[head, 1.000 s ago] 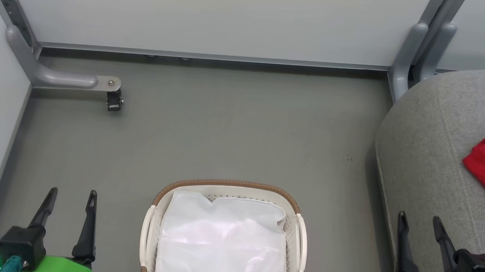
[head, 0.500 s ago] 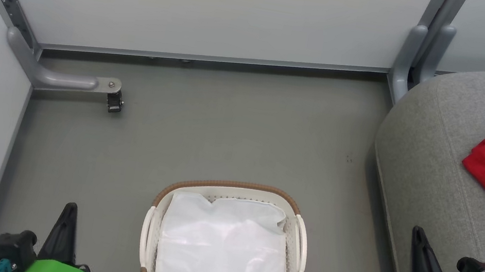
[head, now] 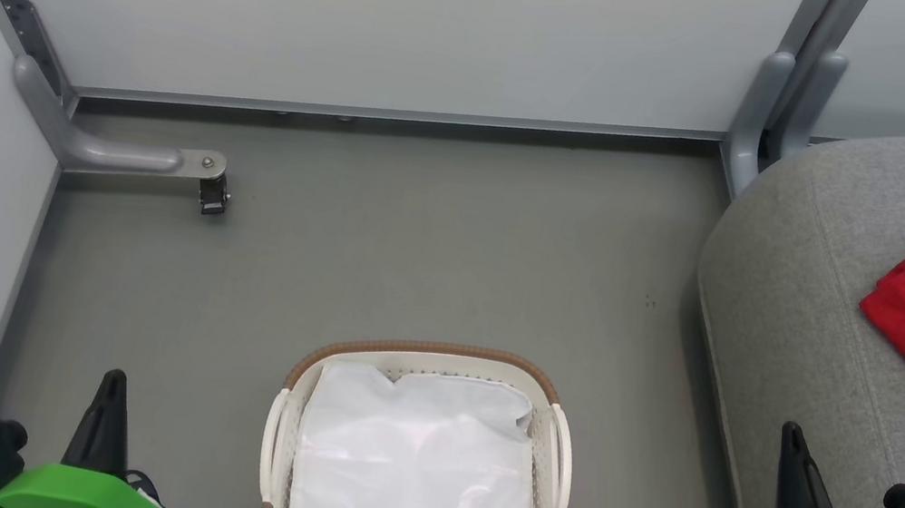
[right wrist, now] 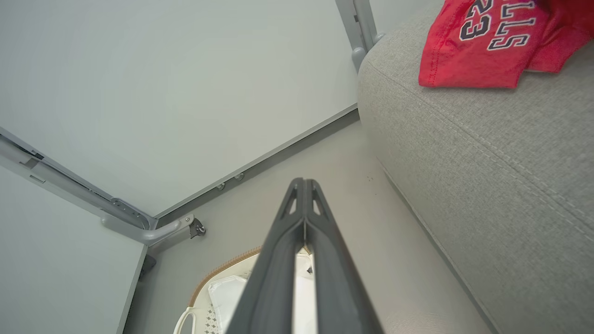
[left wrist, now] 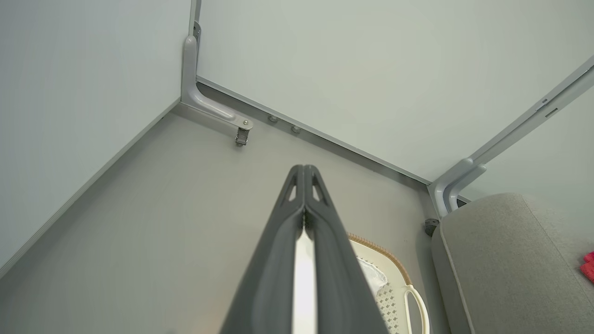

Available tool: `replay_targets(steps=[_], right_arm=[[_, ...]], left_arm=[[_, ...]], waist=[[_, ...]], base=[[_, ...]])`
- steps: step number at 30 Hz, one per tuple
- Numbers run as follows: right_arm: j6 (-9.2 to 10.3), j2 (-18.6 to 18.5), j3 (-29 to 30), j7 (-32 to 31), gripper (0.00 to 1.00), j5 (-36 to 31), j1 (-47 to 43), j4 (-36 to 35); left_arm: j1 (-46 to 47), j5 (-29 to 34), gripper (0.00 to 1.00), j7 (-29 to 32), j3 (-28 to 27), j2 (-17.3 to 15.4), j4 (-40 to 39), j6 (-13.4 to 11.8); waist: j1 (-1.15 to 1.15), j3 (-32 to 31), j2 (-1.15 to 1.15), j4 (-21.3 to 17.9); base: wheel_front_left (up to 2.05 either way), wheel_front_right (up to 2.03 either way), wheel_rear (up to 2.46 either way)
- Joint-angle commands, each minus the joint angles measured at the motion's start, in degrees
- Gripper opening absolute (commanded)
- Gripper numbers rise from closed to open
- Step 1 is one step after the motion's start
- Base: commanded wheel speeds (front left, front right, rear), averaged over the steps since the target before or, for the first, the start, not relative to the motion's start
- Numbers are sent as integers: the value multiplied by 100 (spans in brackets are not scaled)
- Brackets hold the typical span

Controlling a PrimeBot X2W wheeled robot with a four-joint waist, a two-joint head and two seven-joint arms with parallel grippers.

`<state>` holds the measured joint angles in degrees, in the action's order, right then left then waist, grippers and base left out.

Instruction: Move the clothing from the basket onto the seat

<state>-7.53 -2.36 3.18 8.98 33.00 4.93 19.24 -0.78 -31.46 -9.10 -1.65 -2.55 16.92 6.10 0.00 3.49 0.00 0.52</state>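
The left gripper (head: 114, 378) and right gripper (head: 794, 433) sit low, flanking the basket (head: 437, 348), fingers pointing forward. Both pairs of jaws are pressed closed.

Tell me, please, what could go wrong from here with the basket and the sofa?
First, white fabric lies in the basket. Whether it is a garment or a liner is unclear, so stopping now might leave clothing behind. Second, the left tool and right tool are both shut, and reaching in like that would probably push the fabric rather than grip it.
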Motion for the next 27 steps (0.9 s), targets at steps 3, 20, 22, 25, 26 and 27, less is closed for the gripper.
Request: replay_targets(steps=[3,20,22,25,26,27], right_arm=[[2,-33,42,-100,0,406,56,-124],[3,-42,113,-451,0,1744,82,-230],[2,-43,121,-491,0,1886,85,-241],[3,-44,132,-545,0,2088,88,-256],[3,-44,136,-565,0,2162,90,-262],[3,-45,140,-578,0,2223,91,-267]], left_arm=[[191,-409,0,94,-45,-20,-108,39],[334,-1784,0,451,-154,-26,-160,64],[348,-1925,0,490,-165,-27,-165,67],[365,-2137,0,544,-181,-28,-171,72],[372,-2213,0,563,-187,-29,-173,74],[379,-2270,0,578,-192,-29,-175,75]], waist=[[0,-11,0,-2],[0,-65,0,-10],[0,-71,0,-11],[0,-81,0,-13],[0,-84,0,-13],[0,-87,0,-14]], base=[[0,0,0],[0,0,0],[0,0,0],[0,0,0],[0,0,0],[0,0,0]])
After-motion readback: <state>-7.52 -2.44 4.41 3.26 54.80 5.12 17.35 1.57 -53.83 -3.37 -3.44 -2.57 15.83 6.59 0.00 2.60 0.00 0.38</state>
